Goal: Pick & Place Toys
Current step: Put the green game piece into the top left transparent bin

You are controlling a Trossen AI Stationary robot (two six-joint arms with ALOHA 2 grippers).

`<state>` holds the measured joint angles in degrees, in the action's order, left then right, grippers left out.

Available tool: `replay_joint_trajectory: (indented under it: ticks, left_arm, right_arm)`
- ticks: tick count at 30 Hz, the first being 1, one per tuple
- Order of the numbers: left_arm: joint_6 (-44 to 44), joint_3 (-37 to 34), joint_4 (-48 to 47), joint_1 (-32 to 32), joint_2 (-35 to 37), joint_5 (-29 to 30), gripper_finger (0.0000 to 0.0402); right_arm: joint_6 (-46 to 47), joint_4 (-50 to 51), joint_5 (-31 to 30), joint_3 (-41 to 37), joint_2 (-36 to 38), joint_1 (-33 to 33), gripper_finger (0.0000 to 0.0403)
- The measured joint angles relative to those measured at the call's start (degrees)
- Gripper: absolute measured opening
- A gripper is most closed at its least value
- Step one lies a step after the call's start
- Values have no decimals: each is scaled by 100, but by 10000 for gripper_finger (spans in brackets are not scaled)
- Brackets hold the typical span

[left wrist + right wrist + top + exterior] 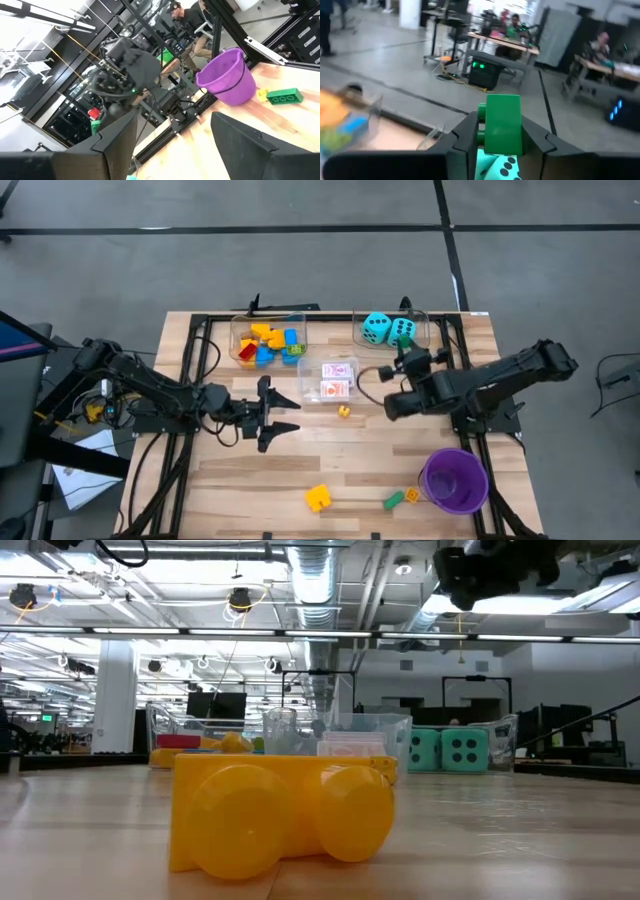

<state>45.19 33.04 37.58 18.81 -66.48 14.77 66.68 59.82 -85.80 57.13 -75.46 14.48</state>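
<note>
Because the low camera sits at worktop (330,465) height, a yellow brick (280,810) lying loose near the front edge fills its view, not yet gathered; in the high view it lies alone, with a green brick (394,500) and a small orange piece (411,495) just beside the purple cup (455,480), all three apparently still waiting their turn. Farther in, the left hand (275,415) hovers over the middle of the worktop with its fingers spread and nothing between them, which reads as an arm parked or ready for the next pick. A tiny yellow piece (343,411) sits on bare wood near a clear bin of card packs (339,379). Beyond that, the right hand (501,131) is clamped on a green block (502,125), pinched upright between the two fingers so it can be carried; the high view puts this hand above the near edge of the far-right bin (425,328), over the two turquoise dice (388,330), and the wrist view shows a die right under the block, so a lift out of that bin looks to be the step in hand. The far-left bin (238,330) already holds a heap of mixed bricks (268,344), suggesting sorting is well along but unfinished.
</note>
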Motion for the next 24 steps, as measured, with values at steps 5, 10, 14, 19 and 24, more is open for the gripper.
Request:
replay_joint_trajectory:
  ticks: [5,10,14,19,24]
  left_arm:
    - [-36,0,-2,0,0,3,248]
    - [-42,0,-19,0,0,3,248]
    - [-168,0,-27,0,0,5,248]
    - [-216,0,-71,37,0,146,248]
    - [-216,0,-17,39,0,146,248]
  right_arm:
    - [-1656,-1538,124,197,-62,-244,89]
    - [-5421,-4908,1699,233,-539,104,89]
    - [-7480,-7169,3725,229,-943,394,89]
    - [-8330,-7483,4552,206,-806,591,89]
    - [-8307,-7412,4876,-310,373,283,89]
